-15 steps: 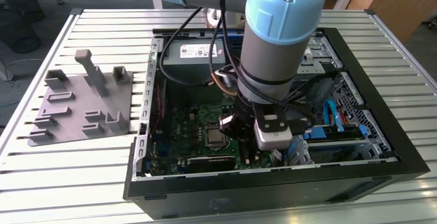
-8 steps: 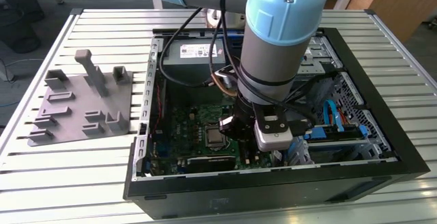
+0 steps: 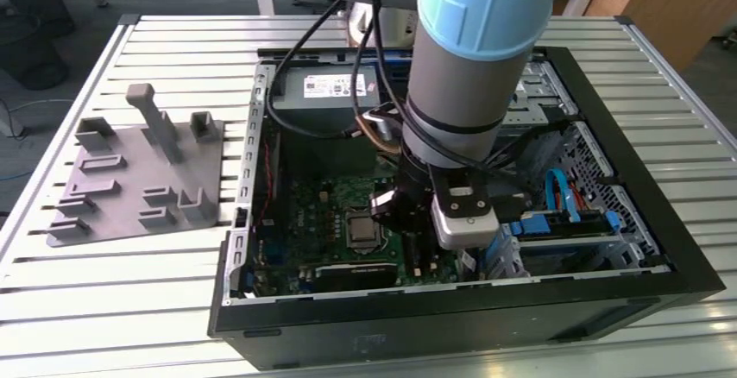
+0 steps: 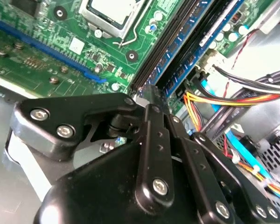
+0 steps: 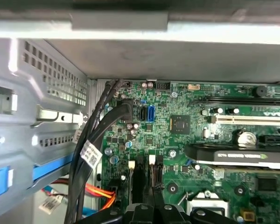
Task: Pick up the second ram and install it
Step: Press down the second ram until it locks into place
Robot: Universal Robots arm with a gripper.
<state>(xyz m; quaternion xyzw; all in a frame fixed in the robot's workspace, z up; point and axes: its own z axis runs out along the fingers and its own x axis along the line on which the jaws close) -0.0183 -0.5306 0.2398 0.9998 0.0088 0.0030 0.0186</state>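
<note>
Inside open computer case [image 3: 645, 248], gripper [image 4: 149, 100] is being held low over green motherboard [image 4: 46, 51], fingers closed together at near end of memory slots [image 4: 177, 42], where second ram [image 4: 189, 58] is being pressed, standing upright.

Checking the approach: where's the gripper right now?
In the exterior view the gripper is down inside the open computer case, over the green motherboard, just to the exterior view's right of the processor socket.

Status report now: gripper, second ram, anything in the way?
Gripper low inside case, at the slots. Ram sits in a slot ahead. Cables close beside.
</note>
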